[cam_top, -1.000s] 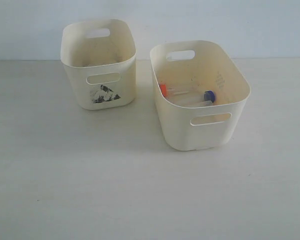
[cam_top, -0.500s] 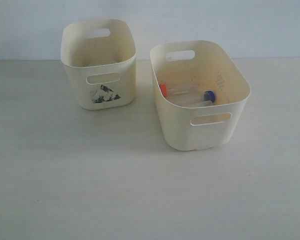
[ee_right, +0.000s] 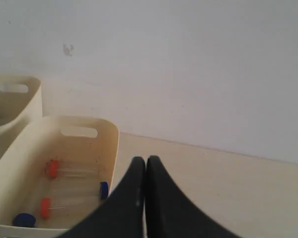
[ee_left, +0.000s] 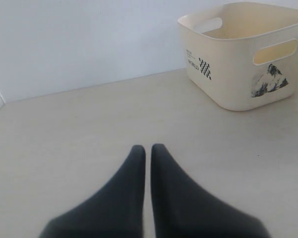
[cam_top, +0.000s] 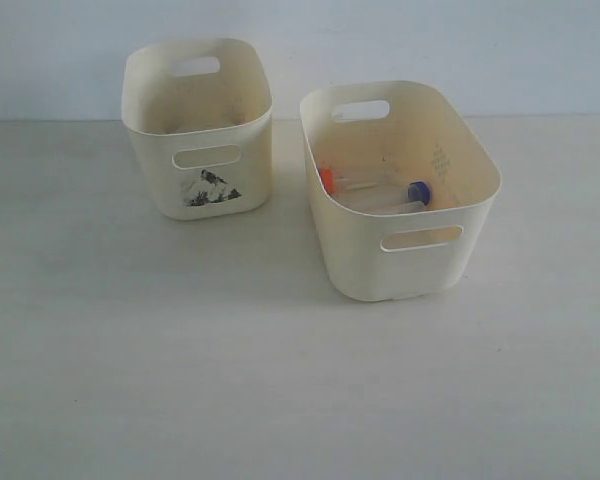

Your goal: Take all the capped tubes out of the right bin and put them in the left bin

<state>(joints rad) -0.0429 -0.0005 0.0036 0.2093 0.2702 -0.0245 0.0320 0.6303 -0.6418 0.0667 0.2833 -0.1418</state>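
Capped tubes (ee_right: 52, 168) lie flat on the floor of the right bin (cam_top: 360, 260); the right wrist view shows two orange caps and two blue ones. On the bench (cam_top: 180, 380) the left bin (cam_top: 160, 190), black picture on its side, stands near the right bin, not touching it. Both the left claw (ee_left: 145, 148) and the right claw (ee_right: 142, 159) have fingers drawn together on nothing, above the bench.
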